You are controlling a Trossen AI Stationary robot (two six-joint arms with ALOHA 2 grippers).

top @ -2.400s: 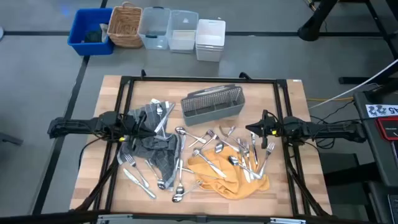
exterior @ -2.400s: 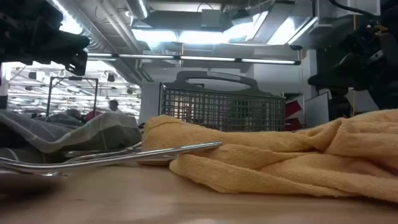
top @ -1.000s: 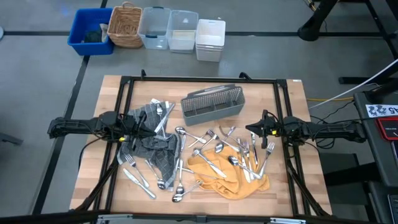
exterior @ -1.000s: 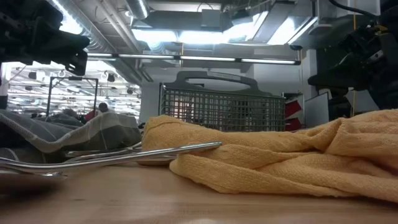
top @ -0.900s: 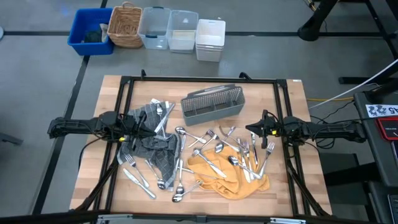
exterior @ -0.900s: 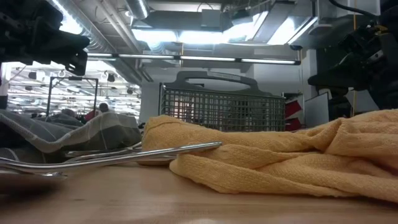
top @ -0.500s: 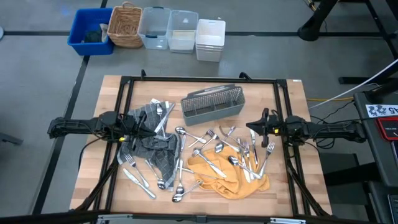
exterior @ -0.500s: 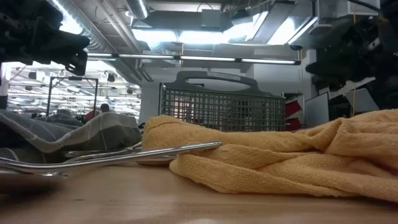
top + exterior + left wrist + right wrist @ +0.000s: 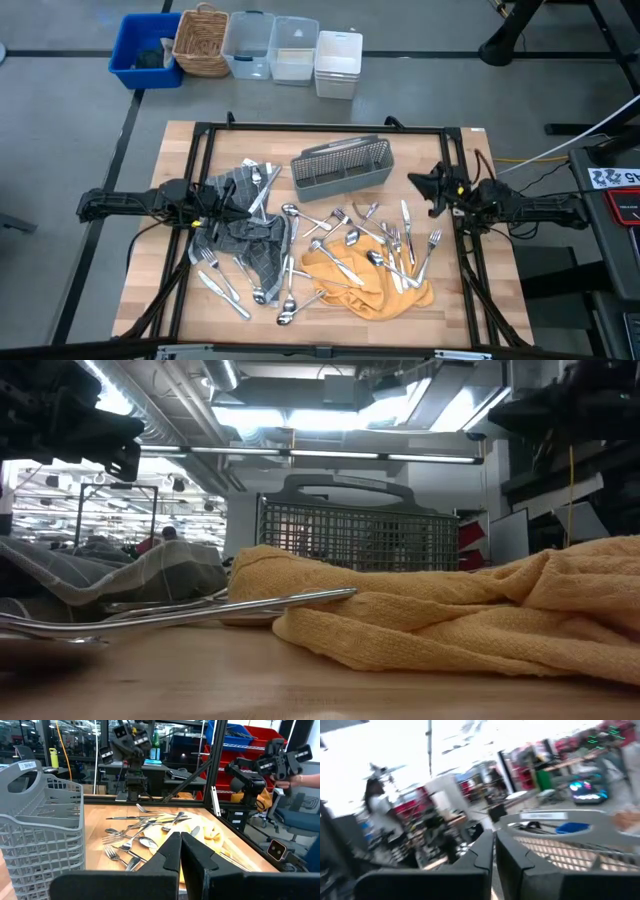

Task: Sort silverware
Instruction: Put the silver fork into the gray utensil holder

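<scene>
The silverware (image 9: 345, 245) lies loose in the middle of the wooden table. Some forks, spoons and knives rest on a crumpled yellow cloth (image 9: 365, 285), others on a grey checked cloth (image 9: 250, 245) or on the bare wood. In the left wrist view the silverware (image 9: 135, 840) lies spread ahead of the fingers. A grey mesh caddy (image 9: 342, 168) stands behind it. My left gripper (image 9: 235, 200) hovers level over the grey cloth, shut and empty (image 9: 180, 836). My right gripper (image 9: 412, 182) is raised above the table's right side, tipped upward, shut on nothing (image 9: 494, 834).
A black frame (image 9: 320, 128) runs round the table. Beyond the far edge stand a blue bin (image 9: 145, 50), a wicker basket (image 9: 203, 40) and several clear and white containers (image 9: 290, 50). In the low view the yellow cloth (image 9: 450, 610) rises in front of the caddy (image 9: 360, 535).
My right gripper has risen and swung a little toward the table's far edge, tipping its fingers upward and rolling at the wrist; it has stayed shut. The silverware, the cloths and the caddy lie as before.
</scene>
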